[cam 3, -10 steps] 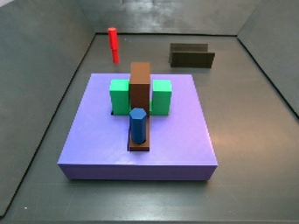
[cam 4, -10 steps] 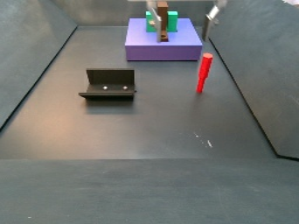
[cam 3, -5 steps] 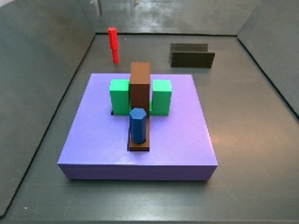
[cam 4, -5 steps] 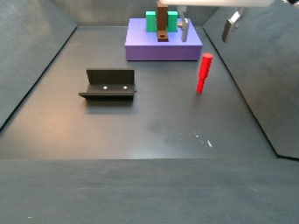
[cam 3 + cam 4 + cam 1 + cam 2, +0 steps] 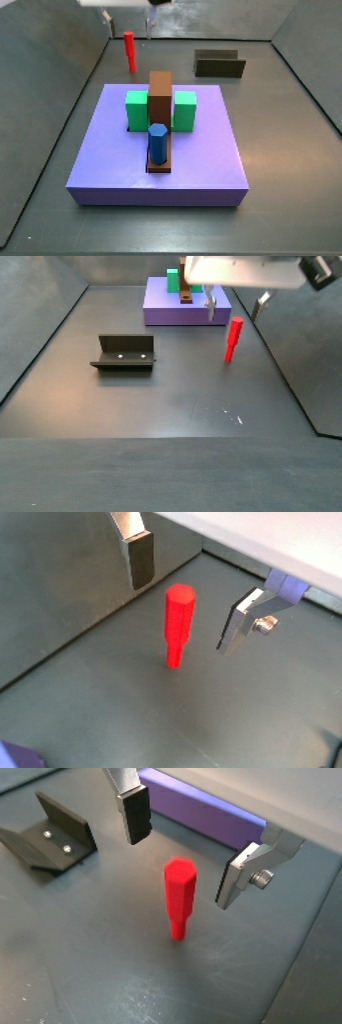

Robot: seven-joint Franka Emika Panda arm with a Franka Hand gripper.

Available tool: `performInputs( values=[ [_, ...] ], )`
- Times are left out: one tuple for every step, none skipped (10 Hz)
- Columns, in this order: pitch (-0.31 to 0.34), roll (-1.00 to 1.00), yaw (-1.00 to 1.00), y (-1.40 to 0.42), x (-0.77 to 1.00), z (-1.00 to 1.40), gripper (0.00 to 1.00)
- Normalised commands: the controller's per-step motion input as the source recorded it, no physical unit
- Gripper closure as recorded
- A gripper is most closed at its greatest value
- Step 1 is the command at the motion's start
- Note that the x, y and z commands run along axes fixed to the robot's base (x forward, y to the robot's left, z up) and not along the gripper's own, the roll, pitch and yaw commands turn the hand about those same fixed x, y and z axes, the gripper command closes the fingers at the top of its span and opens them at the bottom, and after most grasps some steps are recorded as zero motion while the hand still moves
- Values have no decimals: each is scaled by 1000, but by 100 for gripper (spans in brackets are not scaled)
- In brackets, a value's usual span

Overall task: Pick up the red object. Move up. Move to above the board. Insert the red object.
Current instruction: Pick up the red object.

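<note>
The red object [image 5: 177, 625] is a thin bright-red peg standing upright on the dark floor; it shows in both wrist views [image 5: 179, 898] and both side views [image 5: 130, 50] [image 5: 234, 339]. My gripper [image 5: 187, 588] is open above it, with the peg's top below the gap between the two silver fingers [image 5: 134, 813], not touching either. In a side view the gripper [image 5: 235, 304] hangs just over the peg. The board [image 5: 118, 165] is a lavender slab bearing green blocks [image 5: 136, 110], a brown upright piece [image 5: 160, 96] and a blue peg [image 5: 158, 143].
The dark L-shaped fixture [image 5: 124, 352] stands on the floor left of the red peg; it also shows in a wrist view [image 5: 50, 840] and a side view [image 5: 219, 64]. Grey walls enclose the floor, and one wall runs close beside the peg [image 5: 67, 602].
The gripper has moved in over the red peg and come down toward it. The peg and the board have not moved.
</note>
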Motion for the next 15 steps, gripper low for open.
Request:
performInputs(
  values=[
    [29,216,-46,114,-34,-431,0],
    [14,116,0,177,-14,-300,0],
    [29,46,0,146,0,-154,0],
    [10,0,0,109,0,-97,0],
    [0,0,0,0,-31,-46,0],
    [0,0,0,0,0,-40,0],
    [0,0,0,0,0,0,0],
    [0,0,0,0,0,0,100],
    [0,0,0,0,0,0,100],
    [0,0,0,0,0,0,100],
    [0,0,0,0,0,0,100],
    [0,0,0,0,0,0,100],
    [0,0,0,0,0,0,100],
    [0,0,0,0,0,0,100],
    [0,0,0,0,0,0,100]
  ],
)
